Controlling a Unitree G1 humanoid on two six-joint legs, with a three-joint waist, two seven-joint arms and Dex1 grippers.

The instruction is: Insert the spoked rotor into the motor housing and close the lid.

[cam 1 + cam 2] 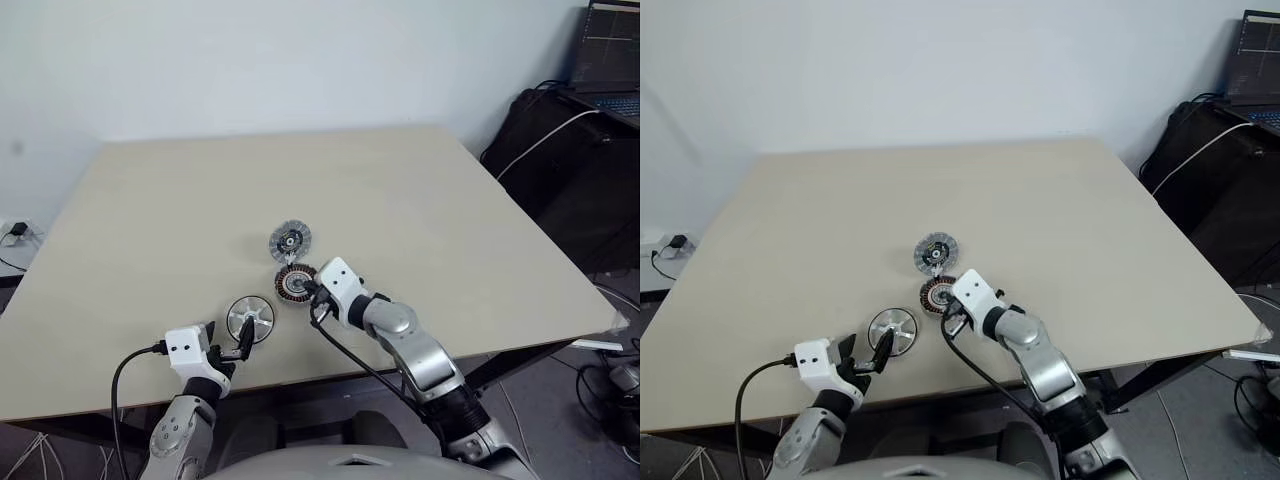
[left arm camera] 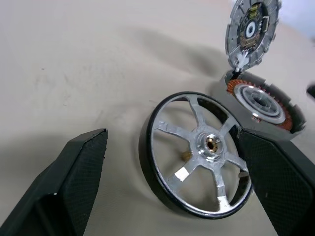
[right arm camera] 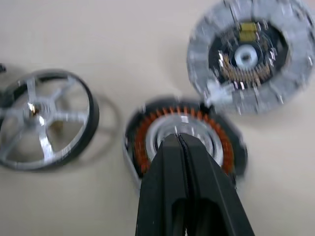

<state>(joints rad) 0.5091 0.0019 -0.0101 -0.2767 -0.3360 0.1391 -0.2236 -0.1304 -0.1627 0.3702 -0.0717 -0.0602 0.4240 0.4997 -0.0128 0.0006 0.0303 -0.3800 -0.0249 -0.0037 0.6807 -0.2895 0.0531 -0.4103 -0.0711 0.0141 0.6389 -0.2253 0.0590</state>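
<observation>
The spoked rotor lies flat on the beige table, near its front edge, just beside the motor housing, which shows its copper windings, and the lid lies touching the far side of the housing with its inner face up. The left gripper has its two black fingers wide apart, one on each side of the rotor and not clamped on it. The right gripper has its fingers pressed together, holds nothing, and its tip is just over the housing.
</observation>
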